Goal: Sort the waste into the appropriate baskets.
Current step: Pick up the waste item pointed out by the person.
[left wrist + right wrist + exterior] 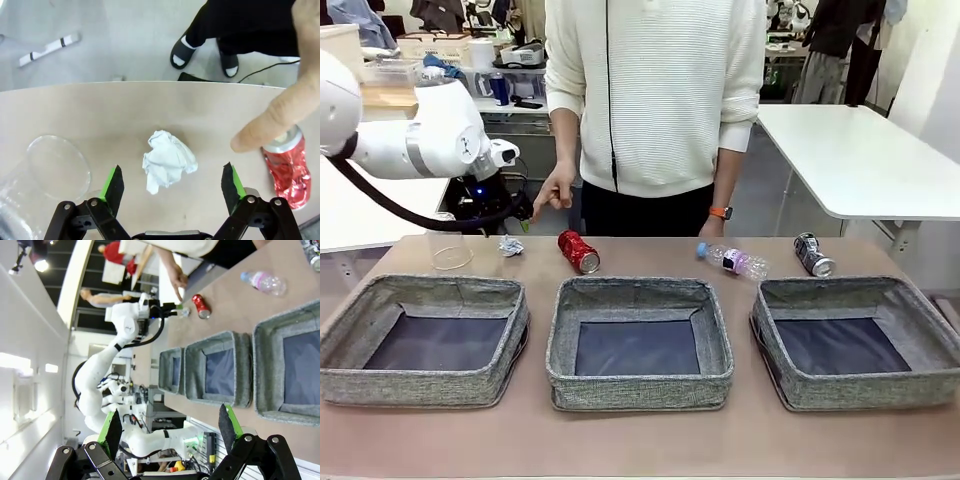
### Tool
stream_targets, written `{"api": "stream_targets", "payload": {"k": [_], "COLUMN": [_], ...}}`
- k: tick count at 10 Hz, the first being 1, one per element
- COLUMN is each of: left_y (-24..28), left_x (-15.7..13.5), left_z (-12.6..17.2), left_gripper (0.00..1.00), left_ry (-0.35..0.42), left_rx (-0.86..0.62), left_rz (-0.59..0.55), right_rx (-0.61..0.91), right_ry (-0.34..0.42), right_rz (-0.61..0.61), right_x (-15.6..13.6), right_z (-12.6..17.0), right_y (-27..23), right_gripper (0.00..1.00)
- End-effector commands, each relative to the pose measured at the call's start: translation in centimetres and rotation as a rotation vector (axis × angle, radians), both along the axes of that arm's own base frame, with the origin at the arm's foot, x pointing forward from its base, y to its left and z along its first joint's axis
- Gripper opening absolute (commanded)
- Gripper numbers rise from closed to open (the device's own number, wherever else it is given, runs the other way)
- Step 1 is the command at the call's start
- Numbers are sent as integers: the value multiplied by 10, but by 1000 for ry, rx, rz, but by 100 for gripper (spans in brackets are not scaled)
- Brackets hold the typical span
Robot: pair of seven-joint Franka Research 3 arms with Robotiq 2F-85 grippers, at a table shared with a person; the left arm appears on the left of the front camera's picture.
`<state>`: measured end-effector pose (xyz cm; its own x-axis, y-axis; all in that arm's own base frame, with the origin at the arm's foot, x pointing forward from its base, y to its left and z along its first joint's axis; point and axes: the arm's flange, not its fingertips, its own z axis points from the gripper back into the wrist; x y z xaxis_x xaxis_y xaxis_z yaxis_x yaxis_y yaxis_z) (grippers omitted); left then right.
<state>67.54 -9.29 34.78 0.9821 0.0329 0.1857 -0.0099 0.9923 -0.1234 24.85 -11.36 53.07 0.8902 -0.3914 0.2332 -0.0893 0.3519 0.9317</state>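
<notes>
Tabletop (125, 107), clear plastic cup (47, 180) partly beyond frame edge

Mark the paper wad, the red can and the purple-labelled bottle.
paper wad (167, 160), left wrist view, centre of the crumpled paper.
red can (579, 251), front view, middle of its side.
purple-labelled bottle (734, 261), front view, on its label.

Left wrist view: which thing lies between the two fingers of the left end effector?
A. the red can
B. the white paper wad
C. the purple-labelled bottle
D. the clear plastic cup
B: the white paper wad lies untouched between the open fingers of the left end effector, while the clear plastic cup is off to one side and the red can off to the other.
</notes>
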Motion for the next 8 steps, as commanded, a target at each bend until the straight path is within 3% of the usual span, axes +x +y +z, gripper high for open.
{"api": "stream_targets", "payload": {"k": [1, 7, 8], "left_y": [-7, -3, -4], "left_x": [-1, 5, 6], "left_z": [-16, -26, -27], "left_gripper": [100, 100, 59], "left_ry": [8, 20, 27], "left_rx": [17, 64, 103], "left_rz": [27, 67, 65], "right_rx": [9, 9, 9], "right_ry": [-31, -31, -31], "right_rz": [4, 4, 4], "right_x": [2, 2, 2], "right_z": [1, 1, 1], "right_y": [-1, -1, -1], "right_gripper": [100, 100, 100]}}
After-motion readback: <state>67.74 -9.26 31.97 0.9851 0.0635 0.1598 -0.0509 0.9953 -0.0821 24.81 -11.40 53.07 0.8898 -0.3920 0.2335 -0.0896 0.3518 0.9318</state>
